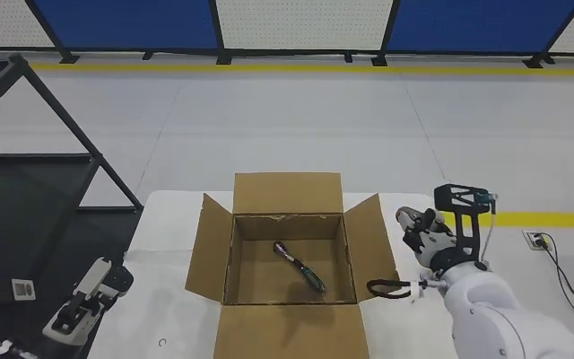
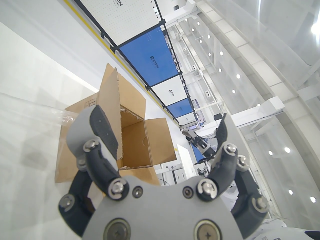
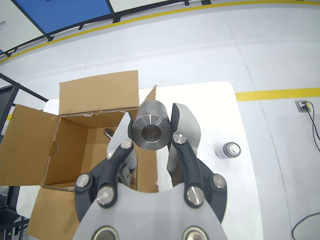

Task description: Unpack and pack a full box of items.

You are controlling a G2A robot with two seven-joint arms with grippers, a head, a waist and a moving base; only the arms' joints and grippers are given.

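Cardboard box [image 1: 287,193] is standing open on the white table [image 1: 170,224], flaps spreading outward, with a dark hand tool [image 1: 300,267] lying on its floor. The right gripper [image 3: 151,113] is clamping a hollow steel cylinder [image 3: 161,126] between its jaws, beside the box's right flap. The left gripper [image 2: 162,116] is sitting left of the box, jaws spread wide and holding nothing. A spray can [image 3: 227,150] is standing upright on the table.
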